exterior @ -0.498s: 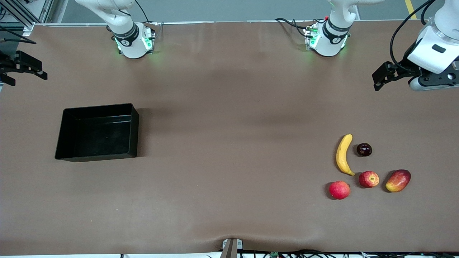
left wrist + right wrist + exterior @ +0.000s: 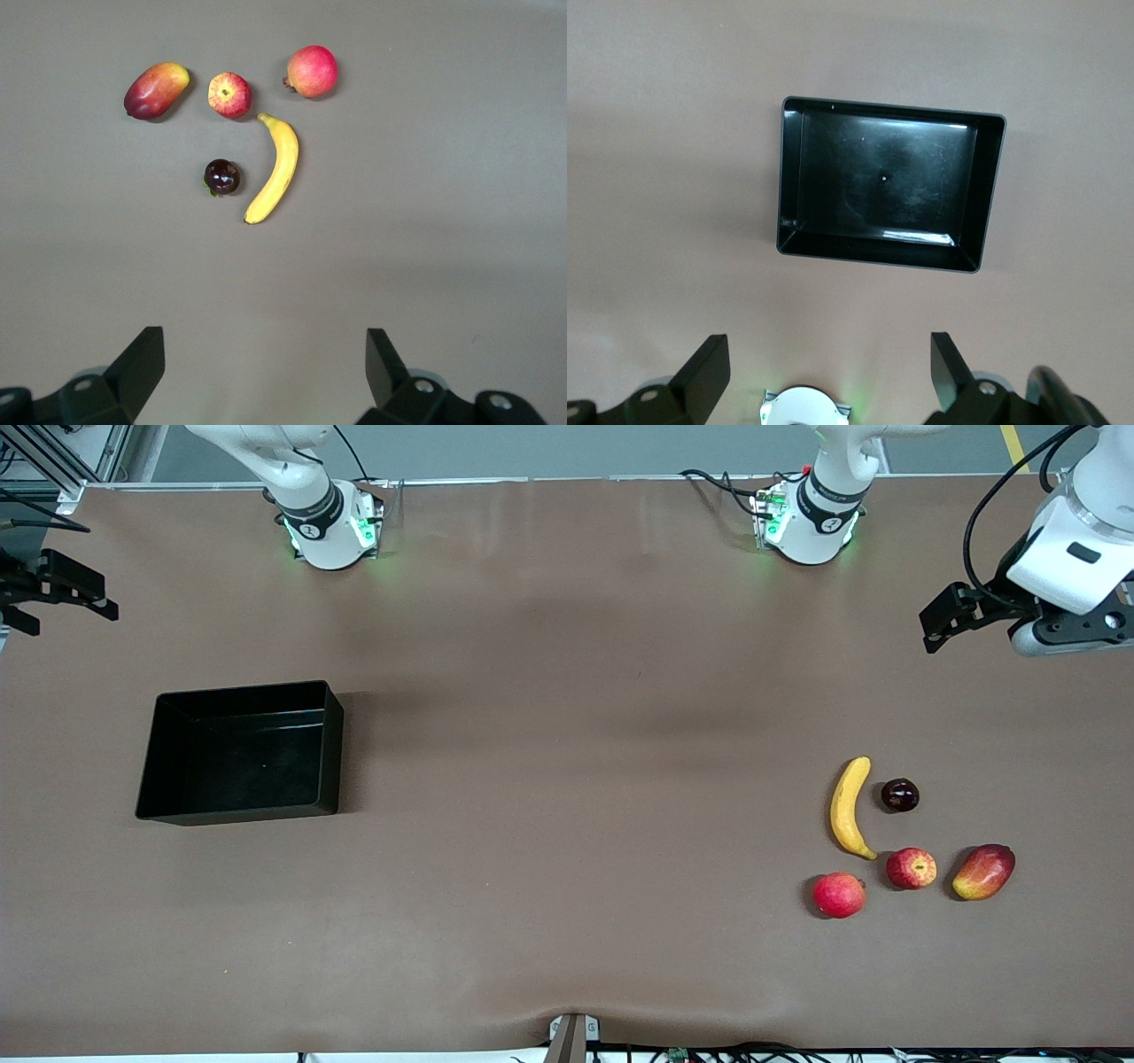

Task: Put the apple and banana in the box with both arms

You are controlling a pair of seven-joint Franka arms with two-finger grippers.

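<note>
The yellow banana [image 2: 849,808] [image 2: 276,168] lies toward the left arm's end of the table. The small red apple [image 2: 911,868] [image 2: 229,95] with yellow patches sits just nearer the front camera than the banana's lower tip. The black box [image 2: 239,753] [image 2: 886,177] stands empty toward the right arm's end. My left gripper [image 2: 939,615] [image 2: 266,354] hangs open in the air over bare table, apart from the fruits. My right gripper [image 2: 69,618] [image 2: 828,354] hangs open at the table's edge by the box end, holding nothing.
A pinkish-red round fruit [image 2: 838,895] [image 2: 312,71], a red-yellow mango [image 2: 983,872] [image 2: 156,89] and a small dark fruit [image 2: 899,794] [image 2: 221,176] lie close around the apple and banana. Both arm bases [image 2: 332,531] [image 2: 806,527] stand along the table's edge.
The left arm's wrist has barely moved. The fruits, the box and the right gripper have not moved.
</note>
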